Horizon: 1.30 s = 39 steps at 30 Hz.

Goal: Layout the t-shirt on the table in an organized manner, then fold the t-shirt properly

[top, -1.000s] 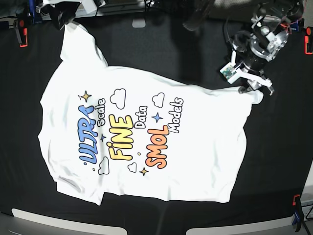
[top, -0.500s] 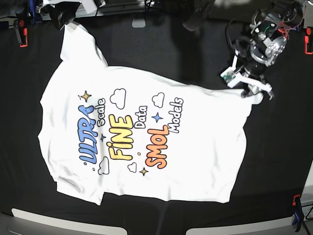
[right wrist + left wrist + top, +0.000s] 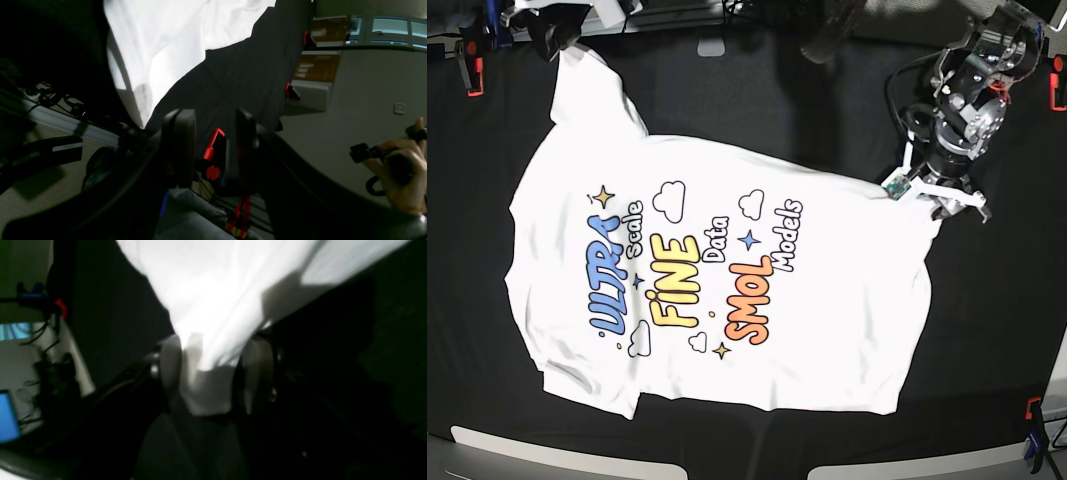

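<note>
The left gripper (image 3: 210,373) is still part open around a bunched corner of the t-shirt (image 3: 727,280); white cloth fills the space between its two fingers (image 3: 170,366), though the wrist view is blurred. In the base view that gripper (image 3: 954,204) sits at the shirt's far right corner, not yet closed on it. The t-shirt lies print-up across the table (image 3: 757,90), spread but skewed, with one sleeve stretching toward the upper left corner. The right gripper (image 3: 213,146) stands with jaws apart and nothing between them, beyond the table's edge, a red clamp (image 3: 213,150) visible through the gap. A person's hand (image 3: 400,173) shows at that view's right.
</note>
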### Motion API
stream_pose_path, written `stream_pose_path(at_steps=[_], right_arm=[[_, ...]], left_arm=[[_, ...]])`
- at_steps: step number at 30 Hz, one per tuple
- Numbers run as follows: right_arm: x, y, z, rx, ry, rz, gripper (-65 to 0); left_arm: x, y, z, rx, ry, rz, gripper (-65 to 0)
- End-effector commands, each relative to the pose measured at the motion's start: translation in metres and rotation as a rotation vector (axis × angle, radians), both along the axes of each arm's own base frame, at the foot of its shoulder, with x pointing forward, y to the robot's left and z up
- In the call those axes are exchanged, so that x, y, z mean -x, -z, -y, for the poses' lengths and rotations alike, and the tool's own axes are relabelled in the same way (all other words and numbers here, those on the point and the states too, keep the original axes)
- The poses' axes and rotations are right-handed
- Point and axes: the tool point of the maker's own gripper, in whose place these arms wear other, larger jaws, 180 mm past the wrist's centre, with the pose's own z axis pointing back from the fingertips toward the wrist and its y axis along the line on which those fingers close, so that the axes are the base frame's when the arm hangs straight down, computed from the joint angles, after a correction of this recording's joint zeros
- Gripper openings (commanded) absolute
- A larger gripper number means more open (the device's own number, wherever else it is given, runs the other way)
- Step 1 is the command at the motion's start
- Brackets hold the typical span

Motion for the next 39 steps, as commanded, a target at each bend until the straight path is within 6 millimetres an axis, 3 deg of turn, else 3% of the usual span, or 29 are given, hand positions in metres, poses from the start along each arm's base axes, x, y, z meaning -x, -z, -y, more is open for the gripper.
stream_pose_path(at_steps=[1,7,10,16,21,29,33,37,39], right_arm=[[-0.003,-0.007,-0.002,-0.001,-0.018,0.024,-45.2],[-0.003,-0.007,-0.002,-0.003,-0.020,0.025,-45.2],[-0.003,-0.007,-0.002,-0.003,-0.020,0.025,-45.2],[-0.003,-0.007,-0.003,-0.004,-0.022,0.026,-45.2],[-0.003,-0.007,-0.003,-0.004,-0.022,0.026,-45.2],[-0.005,0.000,-0.001,-0.030,0.009,0.000,-45.2],[-0.006,0.026,-0.003,-0.081,0.049,-0.149,-45.2],[-0.016,0.027,-0.014,-0.128,0.025,-0.118,-45.3],[-0.009,0.034,-0.019,-0.161,0.040,-0.165,-45.3]], left_arm=[[-0.007,-0.009,-0.014,-0.052,-0.009,0.028,-37.0],[-0.007,-0.017,-0.042,-0.135,0.000,0.028,-37.0],[-0.008,-0.018,-0.047,-0.146,0.002,0.027,-37.1],[-0.010,-0.018,-0.023,-0.019,0.051,0.049,-38.1],[-0.012,-0.019,-0.010,0.023,0.068,0.065,-50.4],[-0.010,-0.016,-0.016,0.002,0.035,0.044,-64.5],[-0.009,-0.015,-0.016,0.001,0.026,0.040,-65.0],[-0.008,-0.015,-0.020,-0.011,0.009,0.030,-65.0],[-0.008,-0.015,-0.020,-0.013,0.008,0.029,-65.0]])
